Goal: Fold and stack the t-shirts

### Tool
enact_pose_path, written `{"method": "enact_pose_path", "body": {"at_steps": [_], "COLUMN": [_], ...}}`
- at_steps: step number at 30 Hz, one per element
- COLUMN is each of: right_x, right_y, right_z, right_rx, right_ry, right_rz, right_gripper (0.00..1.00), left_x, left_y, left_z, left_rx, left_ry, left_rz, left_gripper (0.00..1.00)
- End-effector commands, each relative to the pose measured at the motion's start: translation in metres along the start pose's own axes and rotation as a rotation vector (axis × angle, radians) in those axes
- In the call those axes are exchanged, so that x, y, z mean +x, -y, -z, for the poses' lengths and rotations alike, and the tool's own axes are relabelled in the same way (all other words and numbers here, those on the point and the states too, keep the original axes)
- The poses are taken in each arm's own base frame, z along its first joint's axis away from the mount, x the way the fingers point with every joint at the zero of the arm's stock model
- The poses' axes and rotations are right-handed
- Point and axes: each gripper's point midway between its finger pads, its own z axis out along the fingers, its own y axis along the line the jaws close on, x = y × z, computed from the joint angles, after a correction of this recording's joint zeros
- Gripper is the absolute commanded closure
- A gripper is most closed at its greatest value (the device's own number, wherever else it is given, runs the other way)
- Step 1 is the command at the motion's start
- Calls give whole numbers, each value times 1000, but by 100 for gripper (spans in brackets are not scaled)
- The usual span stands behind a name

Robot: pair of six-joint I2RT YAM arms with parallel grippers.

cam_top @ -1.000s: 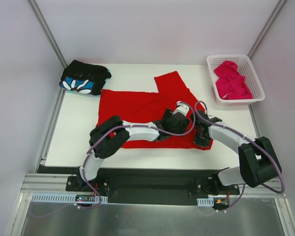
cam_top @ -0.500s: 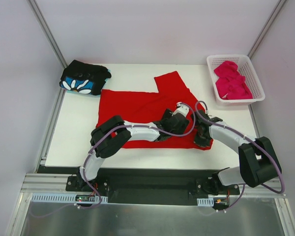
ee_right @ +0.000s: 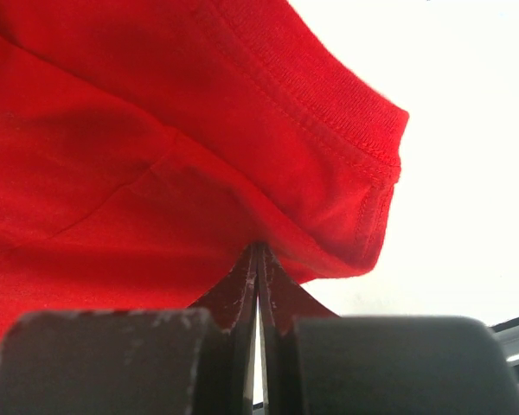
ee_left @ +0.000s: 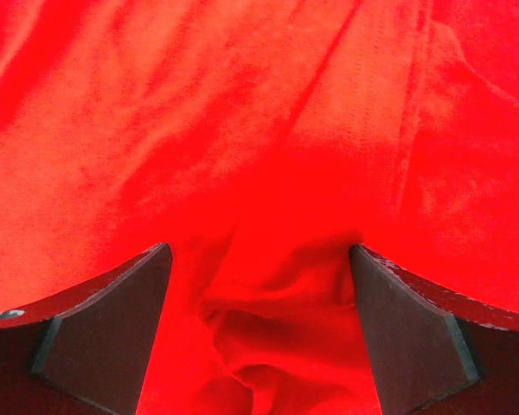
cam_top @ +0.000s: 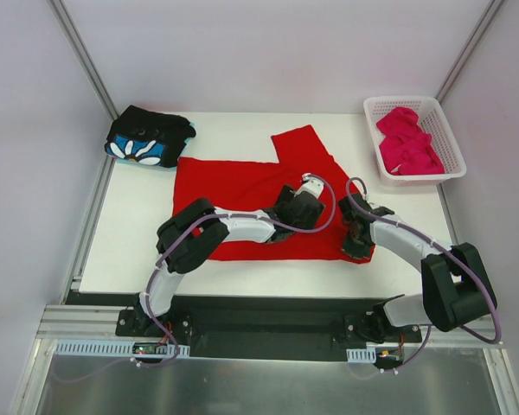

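I see the basket (cam_top: 420, 180) at the table's (cam_top: 242, 128) far right corner holding the magenta shirt (cam_top: 406, 143) — the red shirt (cam_top: 233, 186) lies spread mid-table, left gripper (ee_left: 259, 259) wide apart above it, right gripper (ee_right: 258, 251) pinching its hem.

**White basket at the far right corner, framed table around it**

A white plastic lattice basket (cam_top: 426, 178) sits on the table (cam_top: 233, 130) at its far right corner, its long side running along the right edge and its walls slanting outward to the rim. The table top is plain white and matte; the right wrist view shows a bare patch of it (ee_right: 467, 173). A grey metal rail (cam_top: 91, 233) borders the left edge. Along the near edge lies a black plate (cam_top: 268, 316), with a shiny metal sheet (cam_top: 259, 385) below it. Two slanted aluminium posts (cam_top: 82, 56) (cam_top: 471, 47) rise at the far corners, framing pale wall panels (cam_top: 277, 52).
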Motion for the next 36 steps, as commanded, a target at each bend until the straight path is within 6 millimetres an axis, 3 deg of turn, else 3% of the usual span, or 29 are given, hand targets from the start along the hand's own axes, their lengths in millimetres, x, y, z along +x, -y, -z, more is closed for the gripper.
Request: {"method": "enact_pose_path", "body": {"at_steps": [1,15,22,28,31,33,36], "right_x": [32,34,35,31,30,28,23], "right_y": [25,30,31,29,28,26,26], "right_z": [-8,-9,-9,-9,-10,-10,-9], "right_rx": [76,84,81,81,79,75,84], "right_ry": [-112,-112,-115,-113,-112,-108,-102], "right_rz": [36,48,53,57,56,56,65], "right_gripper": [99,99,99,99,99,99,99], "left_x": [-9,-43,-60,-79,-84,-94,-92], "left_y": [-29,-70,-90,-122,-150,-158,-162], "left_z": [-4,-31,-26,-3,13,29,59], "left_rx": [-45,-44,-32,-98,-152,-146,-138], "left_ry": [13,40,29,57,62,64,23], "left_rz": [-12,71,170,181,172,170,190], "left_gripper": [17,18,17,16,15,15,13]}}
